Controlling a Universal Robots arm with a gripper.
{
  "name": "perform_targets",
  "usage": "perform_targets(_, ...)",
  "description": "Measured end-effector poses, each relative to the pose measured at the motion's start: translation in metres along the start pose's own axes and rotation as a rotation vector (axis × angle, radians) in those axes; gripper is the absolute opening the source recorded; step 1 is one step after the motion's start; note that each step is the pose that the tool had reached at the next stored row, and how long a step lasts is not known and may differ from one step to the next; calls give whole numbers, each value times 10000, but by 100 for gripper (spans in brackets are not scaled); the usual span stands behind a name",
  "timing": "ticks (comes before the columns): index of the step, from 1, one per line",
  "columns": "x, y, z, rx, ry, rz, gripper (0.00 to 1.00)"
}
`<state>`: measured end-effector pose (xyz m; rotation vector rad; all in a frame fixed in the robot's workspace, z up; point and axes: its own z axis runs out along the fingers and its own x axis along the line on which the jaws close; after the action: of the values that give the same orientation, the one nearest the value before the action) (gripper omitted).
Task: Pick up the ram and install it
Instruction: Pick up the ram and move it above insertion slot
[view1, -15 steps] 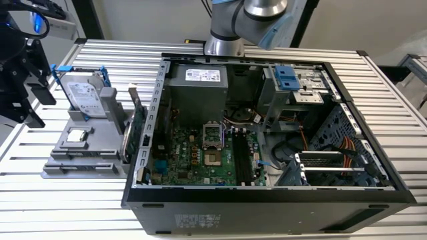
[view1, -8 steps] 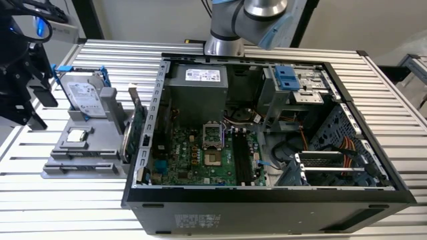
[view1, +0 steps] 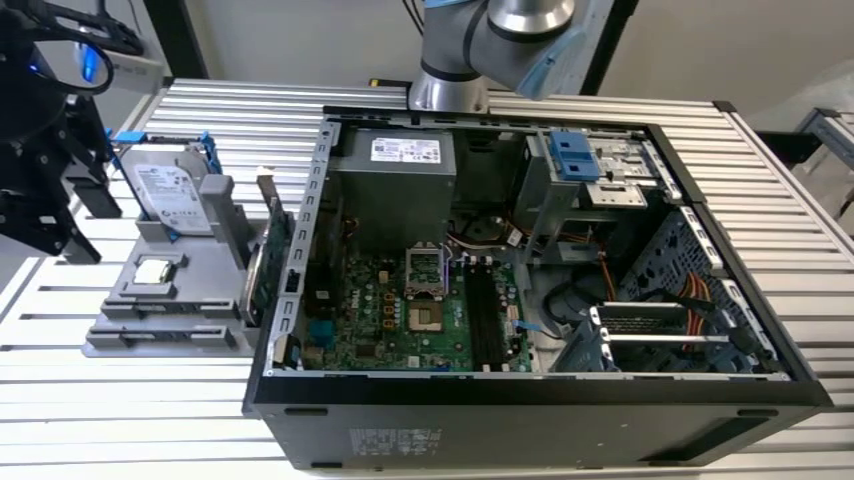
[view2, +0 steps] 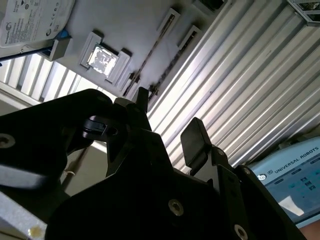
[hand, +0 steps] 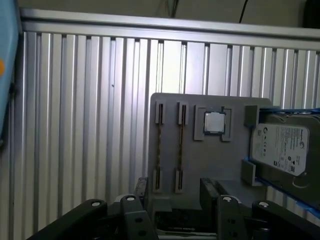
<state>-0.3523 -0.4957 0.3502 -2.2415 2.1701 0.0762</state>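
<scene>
In the first wrist view the ram shows as two thin sticks on edge, one (hand: 159, 145) beside the other (hand: 180, 145), held in clips on a grey holder tray (hand: 200, 165). The second wrist view has a ram stick (view2: 150, 56) on the same tray (view2: 125, 25). My gripper (hand: 175, 192) hangs by the tray, open, with nothing between its black fingers (view2: 195, 140). In the exterior view the gripper (view1: 74, 235) is at the far left, beside the tray (view1: 187, 255). The black motherboard slots (view1: 483, 322) lie inside the open computer case (view1: 534, 400).
The tray also carries a silver hard drive in a blue frame (view1: 174, 195), a processor chip (view1: 154, 270) and an upright green card with a metal bracket (view1: 274, 255). The arm's base (view1: 454, 60) stands behind the case. Ribbed aluminium table (view1: 107, 410) surrounds everything.
</scene>
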Motion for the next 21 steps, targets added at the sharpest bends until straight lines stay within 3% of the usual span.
perform_targets(21,7,-15,125,2,0,0,100)
